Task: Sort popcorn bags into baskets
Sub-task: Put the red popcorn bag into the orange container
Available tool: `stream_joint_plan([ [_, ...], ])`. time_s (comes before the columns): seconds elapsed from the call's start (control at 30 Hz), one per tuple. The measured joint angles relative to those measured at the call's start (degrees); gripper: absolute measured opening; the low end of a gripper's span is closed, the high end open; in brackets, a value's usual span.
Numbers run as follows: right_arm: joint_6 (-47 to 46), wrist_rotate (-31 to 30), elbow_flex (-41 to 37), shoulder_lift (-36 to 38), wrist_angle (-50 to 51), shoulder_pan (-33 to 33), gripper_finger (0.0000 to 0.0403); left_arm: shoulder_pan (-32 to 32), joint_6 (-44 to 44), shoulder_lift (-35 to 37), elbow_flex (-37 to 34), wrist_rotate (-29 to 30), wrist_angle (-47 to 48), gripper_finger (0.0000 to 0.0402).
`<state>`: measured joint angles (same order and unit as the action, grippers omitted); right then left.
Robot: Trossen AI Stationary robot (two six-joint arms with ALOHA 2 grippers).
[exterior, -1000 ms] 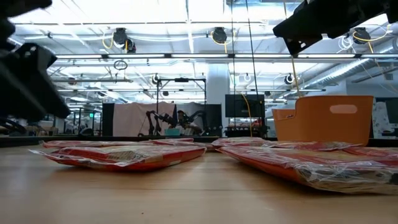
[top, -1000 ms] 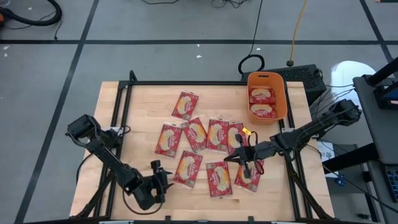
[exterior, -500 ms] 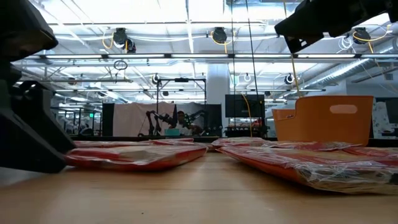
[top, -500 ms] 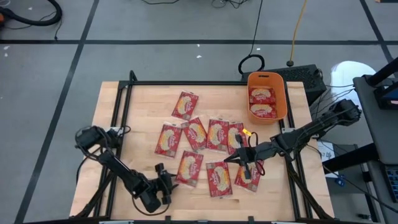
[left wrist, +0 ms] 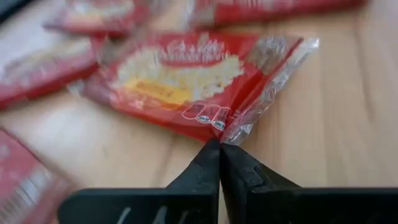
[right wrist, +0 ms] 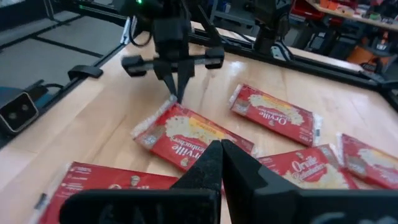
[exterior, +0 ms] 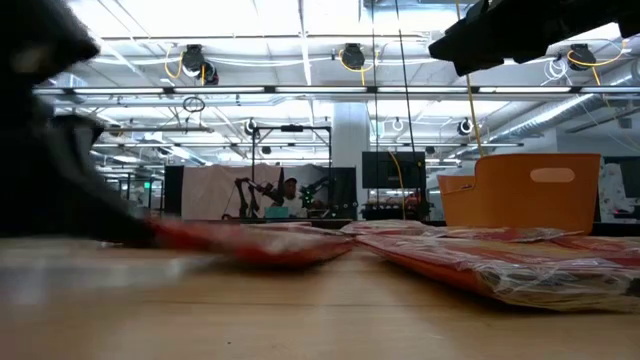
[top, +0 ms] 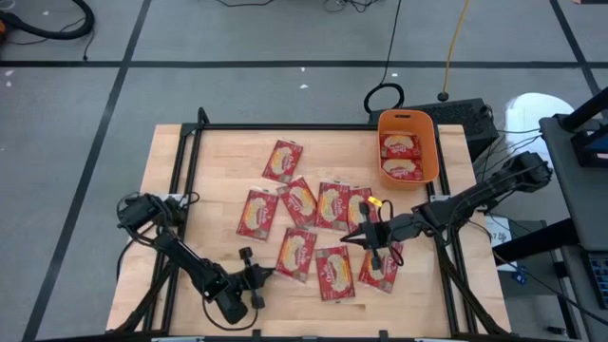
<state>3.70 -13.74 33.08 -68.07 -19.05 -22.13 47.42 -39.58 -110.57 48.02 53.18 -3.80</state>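
1. At the left front of the wooden table point(top: 204, 161), the left gripper point(top: 267, 275) is sitting low, its two fingers pressed together on the clear corner seam of one popcorn bag point(top: 296, 253). The left wrist view is showing those dark fingers point(left wrist: 219, 163) pinching the bag's edge point(left wrist: 249, 118), with the bag lying flat on the wood.
2. Moving right, the other popcorn bags point(top: 282, 160) are lying loose across the middle of the table, some overlapping at their edges. All are red with a pale oval picture.
3. Further right, the right gripper point(top: 353, 237) is hovering over the right end of that cluster, above a bag point(top: 380, 269) near the front. Its fingers are closed together and are holding nothing; the right wrist view is showing the two tips point(right wrist: 220, 149) meeting, with bags spread on the table beyond them.
4. At the far right corner of the table, the orange basket point(top: 429, 142) is standing with two popcorn bags point(top: 400, 144) lying inside it, side by side.
5. In the low view, the basket point(exterior: 535, 190) is rising behind the flat bags point(exterior: 470, 262).
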Motion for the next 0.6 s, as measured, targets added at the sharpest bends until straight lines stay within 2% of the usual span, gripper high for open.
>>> stream_joint_plan([
  [0.07,1.3,0.09,0.0,0.0,0.0,0.16,0.0,-0.26,0.12,1.37,0.16,2.17,-0.67,0.0004],
  [0.3,4.77,0.28,0.02,-2.0,-0.03,0.15,0.0018,-1.5,3.9,4.91,0.19,3.28,-2.31,0.0003],
  [0.47,9.2,0.41,0.04,-7.92,0.01,-0.65,0.0048,-2.69,7.61,5.21,0.19,3.39,-5.42,0.0002],
  [0.6,12.23,0.48,0.04,-15.01,-5.74,-0.9,0.0084,-3.94,6.26,5.21,0.19,3.35,-5.84,0.0002],
])
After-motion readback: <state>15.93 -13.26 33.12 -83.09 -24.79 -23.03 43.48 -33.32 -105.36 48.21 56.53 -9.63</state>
